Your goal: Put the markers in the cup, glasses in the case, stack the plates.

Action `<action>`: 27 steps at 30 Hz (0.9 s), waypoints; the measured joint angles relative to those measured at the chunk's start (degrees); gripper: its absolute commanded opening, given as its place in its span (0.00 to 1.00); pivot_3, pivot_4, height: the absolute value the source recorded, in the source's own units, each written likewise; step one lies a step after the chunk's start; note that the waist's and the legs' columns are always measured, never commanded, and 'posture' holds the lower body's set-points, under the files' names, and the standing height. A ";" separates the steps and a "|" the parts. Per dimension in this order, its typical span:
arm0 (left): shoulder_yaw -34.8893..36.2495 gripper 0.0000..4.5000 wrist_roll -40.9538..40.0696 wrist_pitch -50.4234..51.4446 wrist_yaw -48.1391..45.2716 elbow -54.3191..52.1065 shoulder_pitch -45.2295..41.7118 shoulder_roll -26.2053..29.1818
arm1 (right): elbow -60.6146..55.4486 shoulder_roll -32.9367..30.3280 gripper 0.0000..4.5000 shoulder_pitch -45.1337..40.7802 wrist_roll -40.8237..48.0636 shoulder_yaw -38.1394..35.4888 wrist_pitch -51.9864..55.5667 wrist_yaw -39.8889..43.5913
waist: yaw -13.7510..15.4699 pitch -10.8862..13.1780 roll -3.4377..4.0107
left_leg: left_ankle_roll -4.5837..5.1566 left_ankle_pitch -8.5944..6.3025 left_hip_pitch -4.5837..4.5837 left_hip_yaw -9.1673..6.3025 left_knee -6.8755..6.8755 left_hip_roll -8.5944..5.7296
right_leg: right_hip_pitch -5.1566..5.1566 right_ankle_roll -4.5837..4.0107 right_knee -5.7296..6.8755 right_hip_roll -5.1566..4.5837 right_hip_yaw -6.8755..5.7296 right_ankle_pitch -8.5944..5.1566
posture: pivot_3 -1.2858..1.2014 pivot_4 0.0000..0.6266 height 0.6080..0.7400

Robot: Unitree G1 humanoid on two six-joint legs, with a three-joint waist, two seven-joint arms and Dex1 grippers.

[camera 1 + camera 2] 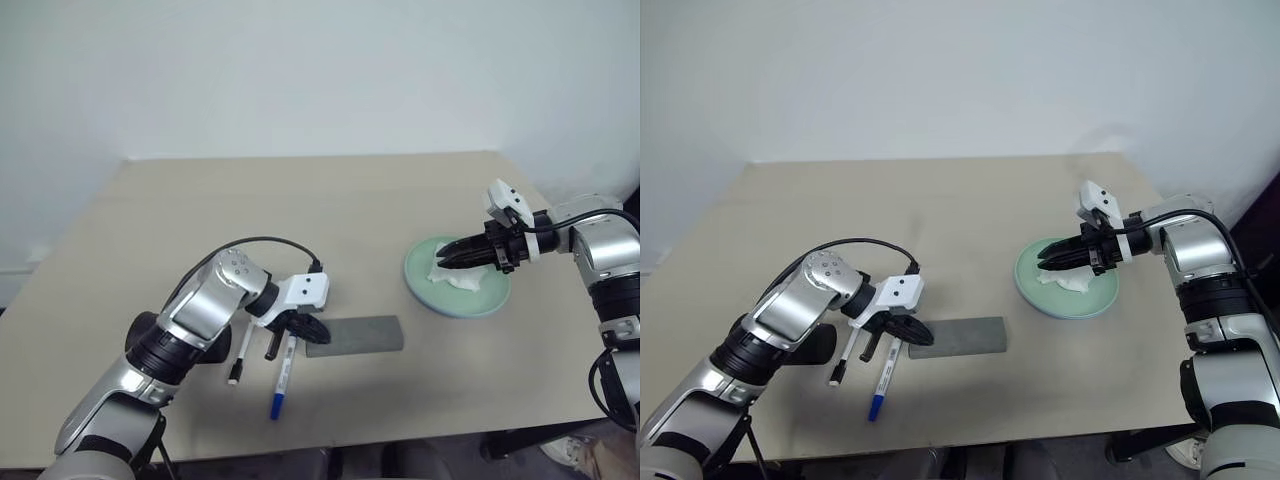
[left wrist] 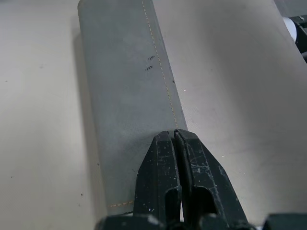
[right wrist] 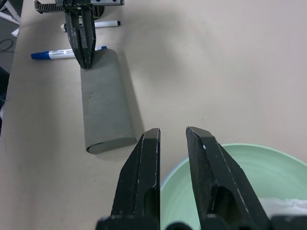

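Observation:
The grey case [image 1: 355,335] lies closed near the table's front edge. My left gripper [image 1: 318,330] is shut and empty, its fingertips [image 2: 165,143] just over the case's left end. Two markers lie left of the case and under that arm: a short black-capped one [image 1: 240,356] and a longer blue-capped one [image 1: 282,382]. A mint green plate [image 1: 455,305] sits at the right with a crumpled white tissue [image 1: 465,280] on it. My right gripper [image 1: 441,258] hovers over the plate's left rim, its fingers [image 3: 144,167] a little apart with nothing between them. The black cup is partly hidden behind my left forearm, and the glasses are out of view.
The beige table [image 1: 300,220] runs back to a white wall. Its front edge is close below the markers, and its right edge runs just past the plate.

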 measured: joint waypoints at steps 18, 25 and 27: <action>30.30 0.44 -21.53 20.17 3.01 3.22 -2.98 17.55 | 1.10 1.07 0.21 -0.34 -0.36 0.00 -0.56 -0.01 | -1.00 0.02 -0.03 | -0.07 0.03 0.00 -0.01 -0.07 0.01 | -0.27 0.14 0.02 0.19 0.09 0.08 | 0.52 0.00 0.96; 42.60 0.97 -23.56 17.99 3.42 17.62 4.01 29.31 | 1.69 1.75 0.21 -0.60 -0.52 0.02 -1.17 -0.01 | -0.80 0.04 0.00 | -0.14 0.07 0.01 0.04 -0.29 -0.06 | -0.36 0.00 0.00 0.09 0.12 0.00 | 0.52 0.00 0.96; 46.12 0.97 -23.52 15.67 2.79 22.37 8.25 31.58 | 1.75 1.75 0.21 -0.55 -0.53 -0.01 -1.22 -0.01 | -0.80 0.03 0.01 | -0.22 0.12 0.02 0.10 -0.47 -0.06 | -0.45 -0.02 0.00 0.01 0.12 -0.01 | 0.52 0.00 0.96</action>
